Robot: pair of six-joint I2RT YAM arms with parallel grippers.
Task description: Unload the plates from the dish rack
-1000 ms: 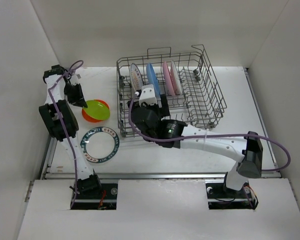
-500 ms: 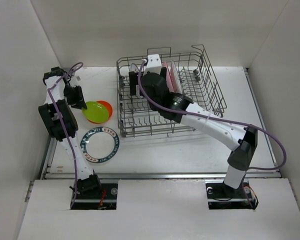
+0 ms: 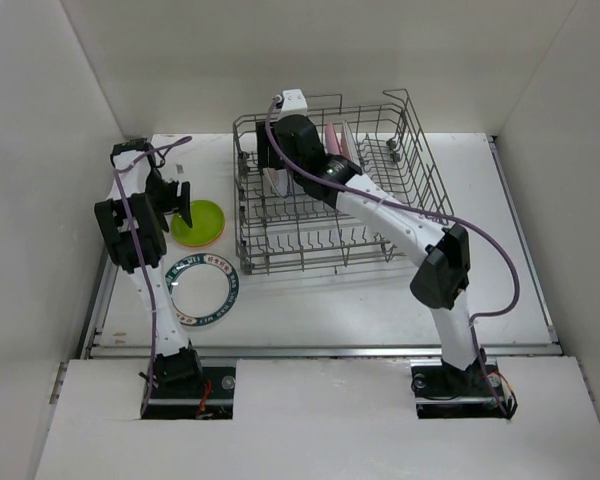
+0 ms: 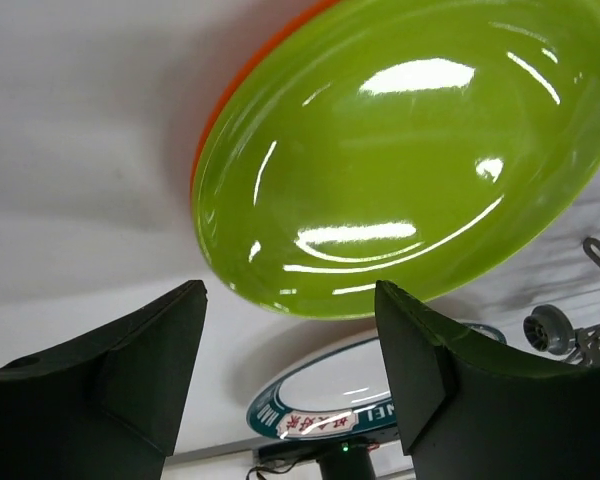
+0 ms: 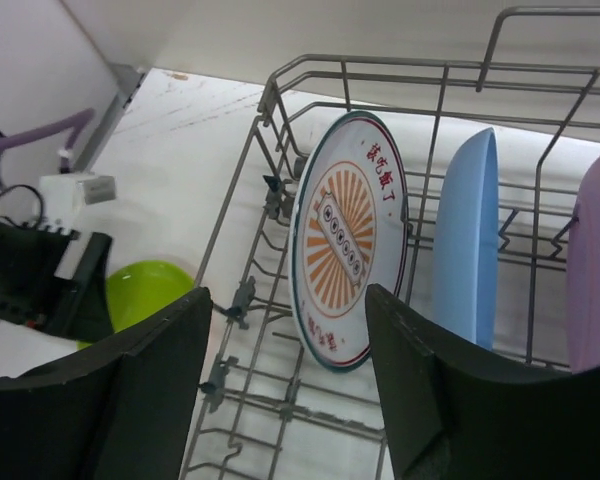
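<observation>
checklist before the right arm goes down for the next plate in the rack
1. The right gripper is open and empty: ok, jaws spread with nothing between them.
2. Lined up on the patterned plate: ok, it shows between the fingers in the right wrist view.
3. That plate is upright and apart from the blue plate: ok, a gap shows.
4. Fingers will pass the dish rack wires: cannot tell, the side wires run close to the plate.
5. The left gripper is out of the way: ok, open above the lime green plate, which lies on the orange plate outside the rack.
</observation>
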